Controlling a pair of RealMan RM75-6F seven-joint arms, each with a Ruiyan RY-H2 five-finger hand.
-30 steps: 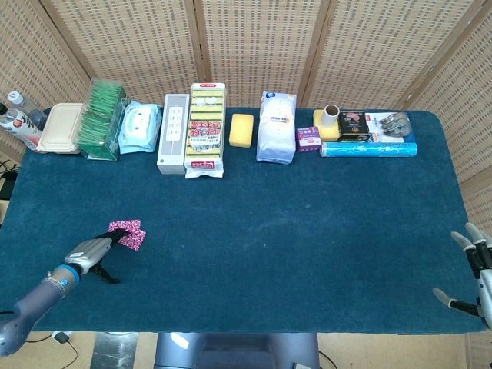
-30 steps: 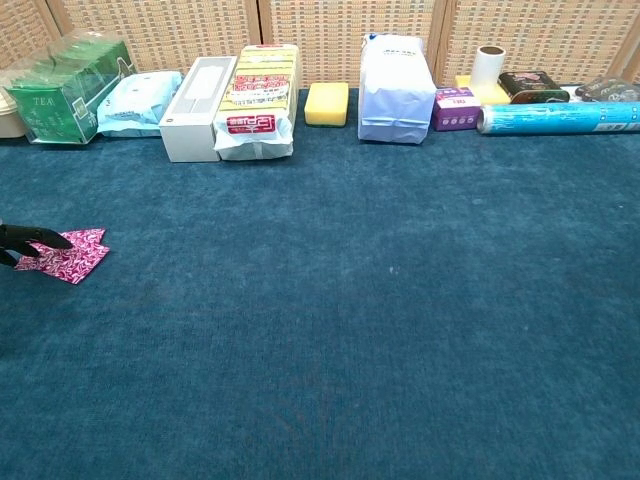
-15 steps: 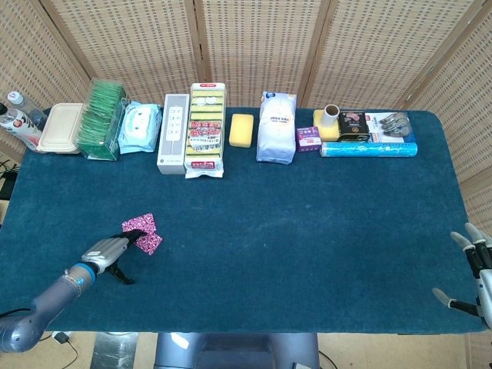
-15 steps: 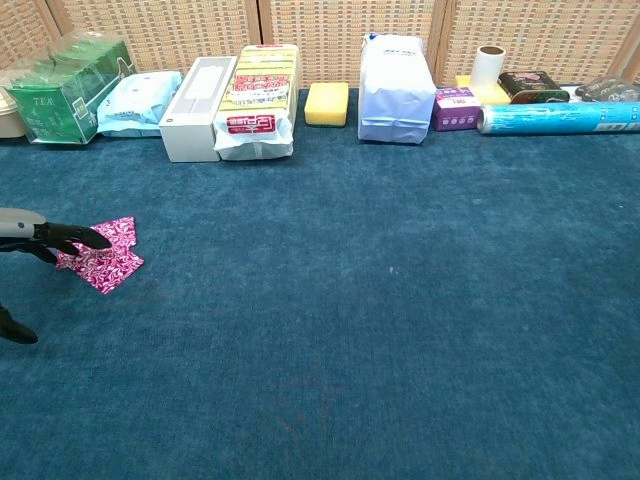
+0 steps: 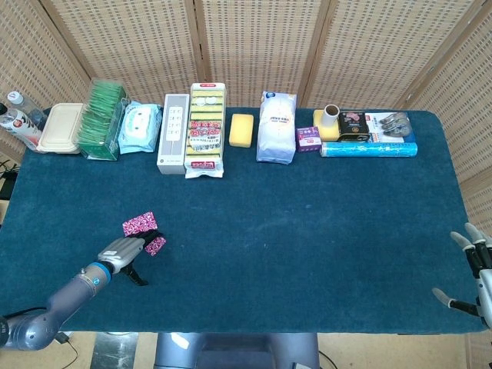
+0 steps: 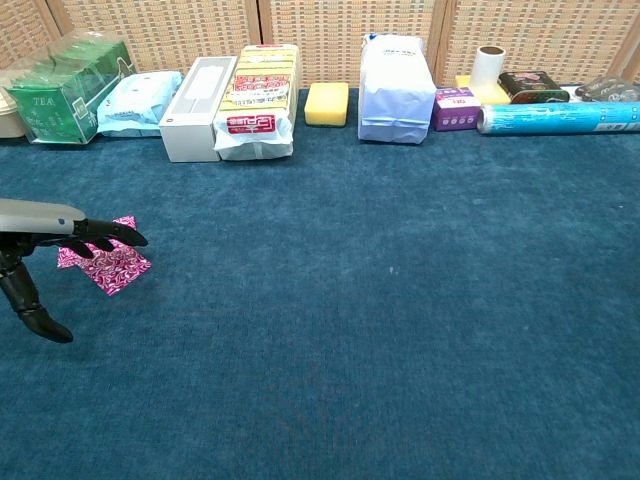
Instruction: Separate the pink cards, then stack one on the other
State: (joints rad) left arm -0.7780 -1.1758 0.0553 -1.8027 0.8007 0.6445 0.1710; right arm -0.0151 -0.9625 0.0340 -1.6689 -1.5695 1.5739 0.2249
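Observation:
Two pink patterned cards lie on the blue table at the front left. One card (image 5: 139, 224) sits further back and the other card (image 5: 156, 245) nearer the front, with dark fingertips (image 5: 150, 234) lying across the place where they meet. My left hand (image 5: 123, 251) reaches in from the left, its fingers stretched flat on the cards and its thumb hanging apart below. The chest view shows the same left hand (image 6: 45, 228) over the cards (image 6: 116, 270). My right hand (image 5: 473, 265) hovers at the table's front right edge with fingers spread and nothing in it.
A row of goods lines the back edge: a green tea box (image 5: 102, 119), a wipes pack (image 5: 140, 127), a white box (image 5: 172, 132), a yellow sponge (image 5: 241, 129), a white bag (image 5: 277, 127) and a blue roll (image 5: 369, 148).
My left hand has slid the pink cards to the right. The cards now lie more spread apart. The right hand has not moved.

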